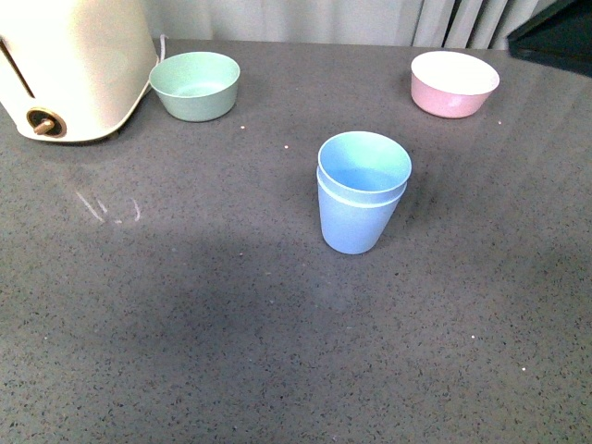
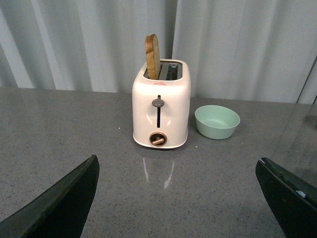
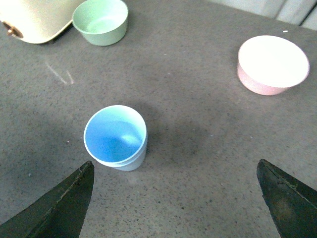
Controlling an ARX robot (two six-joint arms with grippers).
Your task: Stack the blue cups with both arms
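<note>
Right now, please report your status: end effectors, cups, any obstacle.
Left end effector open, empty. Right end effector open, empty. Blue cups nested, upright on the table. Nothing near them.

- A cream toaster (image 1: 69,65) stood at upper left, toast (image 2: 152,57) in its slot.
- A mint-green bowl (image 1: 195,85) sat just beside it.
- A pink bowl (image 1: 453,83) sat upper right.
- Pale curtains (image 2: 237,44) hung behind.
</note>
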